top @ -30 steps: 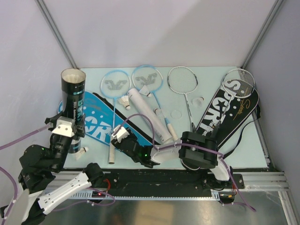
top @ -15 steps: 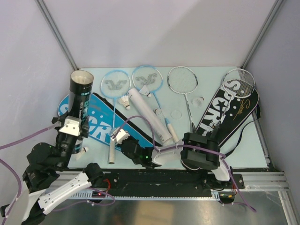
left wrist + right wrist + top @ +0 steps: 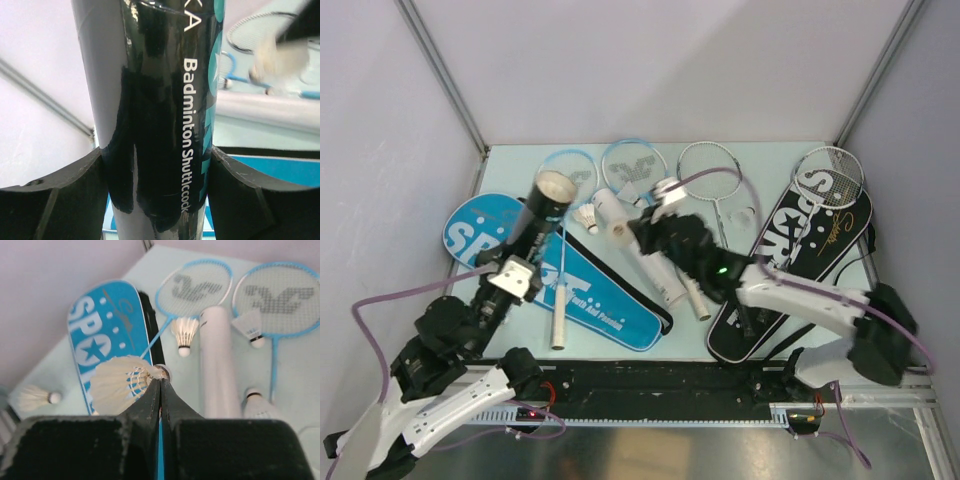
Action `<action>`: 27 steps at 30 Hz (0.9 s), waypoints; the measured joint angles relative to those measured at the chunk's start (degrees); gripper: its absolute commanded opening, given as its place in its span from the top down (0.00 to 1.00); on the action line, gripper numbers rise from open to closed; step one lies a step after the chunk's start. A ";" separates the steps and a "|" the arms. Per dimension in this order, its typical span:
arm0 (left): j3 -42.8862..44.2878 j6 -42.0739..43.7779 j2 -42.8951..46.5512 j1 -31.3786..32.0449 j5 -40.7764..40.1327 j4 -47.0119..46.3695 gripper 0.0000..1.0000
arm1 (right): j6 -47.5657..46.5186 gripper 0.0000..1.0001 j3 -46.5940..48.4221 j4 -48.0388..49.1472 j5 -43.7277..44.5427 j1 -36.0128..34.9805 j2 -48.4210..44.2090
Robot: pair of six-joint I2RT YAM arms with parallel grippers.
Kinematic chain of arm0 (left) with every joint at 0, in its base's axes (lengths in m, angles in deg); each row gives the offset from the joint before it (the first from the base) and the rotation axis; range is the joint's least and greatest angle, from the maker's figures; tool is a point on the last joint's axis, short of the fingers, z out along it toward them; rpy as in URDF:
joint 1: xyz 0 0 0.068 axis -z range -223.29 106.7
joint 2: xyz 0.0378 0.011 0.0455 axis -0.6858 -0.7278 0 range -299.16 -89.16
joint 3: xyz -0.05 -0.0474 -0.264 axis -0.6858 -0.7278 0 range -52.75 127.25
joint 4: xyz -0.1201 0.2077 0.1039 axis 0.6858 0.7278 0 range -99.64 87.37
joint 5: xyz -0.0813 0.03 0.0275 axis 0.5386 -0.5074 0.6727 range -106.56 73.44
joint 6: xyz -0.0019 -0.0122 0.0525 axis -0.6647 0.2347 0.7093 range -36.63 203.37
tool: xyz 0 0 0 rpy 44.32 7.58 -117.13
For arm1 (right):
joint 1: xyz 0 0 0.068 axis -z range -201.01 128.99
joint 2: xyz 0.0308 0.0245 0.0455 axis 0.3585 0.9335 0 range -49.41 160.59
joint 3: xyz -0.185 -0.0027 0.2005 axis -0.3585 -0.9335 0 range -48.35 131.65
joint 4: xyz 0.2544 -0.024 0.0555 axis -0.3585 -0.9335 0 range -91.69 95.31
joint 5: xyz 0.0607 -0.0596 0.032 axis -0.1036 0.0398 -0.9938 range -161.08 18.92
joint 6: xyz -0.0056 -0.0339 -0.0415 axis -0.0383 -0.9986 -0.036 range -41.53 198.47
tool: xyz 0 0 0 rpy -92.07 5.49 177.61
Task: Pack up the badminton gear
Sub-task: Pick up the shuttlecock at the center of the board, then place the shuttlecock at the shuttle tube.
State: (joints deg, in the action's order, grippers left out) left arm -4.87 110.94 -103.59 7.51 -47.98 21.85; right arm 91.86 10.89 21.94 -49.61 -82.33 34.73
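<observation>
Gripping the black "Badminton Shuttlecock" tube are the left fingers; right fingers seemingly pinch a shuttlecock.

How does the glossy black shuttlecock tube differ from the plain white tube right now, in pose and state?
The glossy black shuttlecock tube is clamped in the left gripper and held tilted, with its open mouth upward. The plain white tube lies flat on the pale green table, with no gripper on it. The black one carries printed lettering, while the white one looks unmarked from here. Both are long, narrow cylinders.
</observation>
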 measured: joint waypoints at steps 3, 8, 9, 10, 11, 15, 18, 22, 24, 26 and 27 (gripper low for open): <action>-2.99 0.72 -0.04 0.00 4.42 0.92 0.35 | 4.22 1.00 0.00 -7.04 -8.63 8.07 -9.86; -5.16 1.57 -1.55 0.00 9.60 2.19 0.35 | 9.60 1.00 0.13 -15.85 -23.71 22.51 -23.87; -5.29 1.68 -2.29 0.00 10.34 2.19 0.35 | 10.49 1.00 0.46 -17.44 -26.60 25.31 -25.81; -5.40 1.95 -3.15 0.00 10.97 2.14 0.35 | 11.19 1.00 1.05 -19.04 -29.59 27.91 -27.47; -5.51 2.03 -4.11 0.00 11.58 2.14 0.35 | 11.93 1.00 1.70 -20.33 -32.61 30.36 -28.65; -5.92 2.82 -8.07 0.00 13.53 2.19 0.34 | 15.58 1.00 4.17 -22.97 -46.71 37.42 -30.58; -5.92 3.52 -10.54 0.00 14.58 2.19 0.33 | 19.17 1.00 4.50 -22.60 -55.67 41.09 -30.29; -5.92 4.50 -11.82 0.00 15.78 2.19 0.33 | 24.85 1.00 4.48 -20.87 -65.22 41.94 -28.76; -5.92 4.81 -11.96 0.00 16.35 2.16 0.33 | 27.71 1.00 4.39 -18.91 -68.11 41.48 -27.93; -5.92 5.05 -12.11 0.00 16.90 2.16 0.33 | 30.34 1.00 4.35 -16.50 -69.81 40.63 -27.23; -5.92 5.07 -12.20 0.00 17.09 2.16 0.33 | 31.26 1.00 4.35 -15.43 -70.27 40.22 -26.97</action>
State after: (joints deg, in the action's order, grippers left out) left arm -10.79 116.01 -115.79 7.51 -30.89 24.01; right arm 123.12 15.24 6.51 -119.88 -42.11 7.76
